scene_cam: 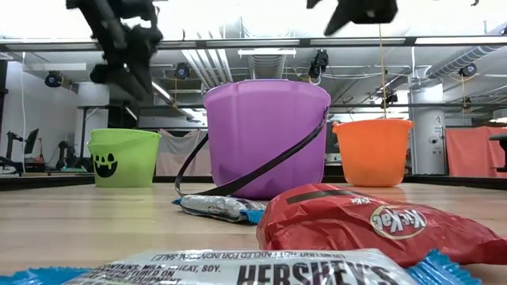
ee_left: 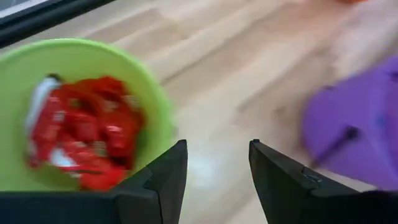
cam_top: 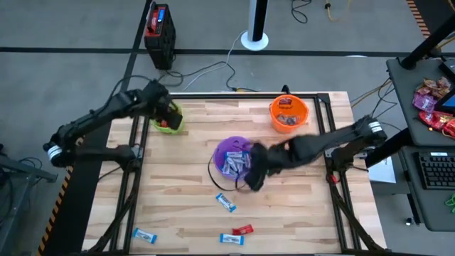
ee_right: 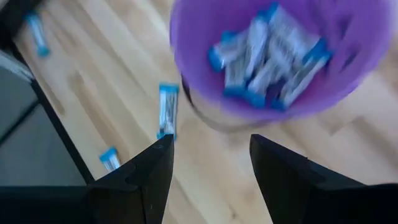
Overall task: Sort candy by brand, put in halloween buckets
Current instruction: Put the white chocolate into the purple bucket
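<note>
Three halloween buckets stand on the wooden table: a lime green one (cam_top: 168, 124) holding red candy (ee_left: 87, 130), a purple one (cam_top: 233, 160) holding blue-and-white candy (ee_right: 273, 53), and an orange one (cam_top: 288, 114) with dark pieces. My left gripper (ee_left: 217, 168) hovers open above the green bucket's rim (ee_left: 158, 106), on its side toward the purple bucket. My right gripper (ee_right: 211, 165) hangs open over the near edge of the purple bucket (ee_right: 249, 112). Loose blue-and-white candy (cam_top: 226, 203) and a red piece (cam_top: 244, 230) lie on the near part of the table.
More loose blue-and-white pieces lie near the front edge (cam_top: 144, 235) (cam_top: 231, 239). The purple bucket's thin black handle (scene_cam: 238, 178) hangs down onto the table. A black and red box (cam_top: 160, 32) stands on the floor beyond the table. A desk with a keyboard (cam_top: 435, 171) is at the right.
</note>
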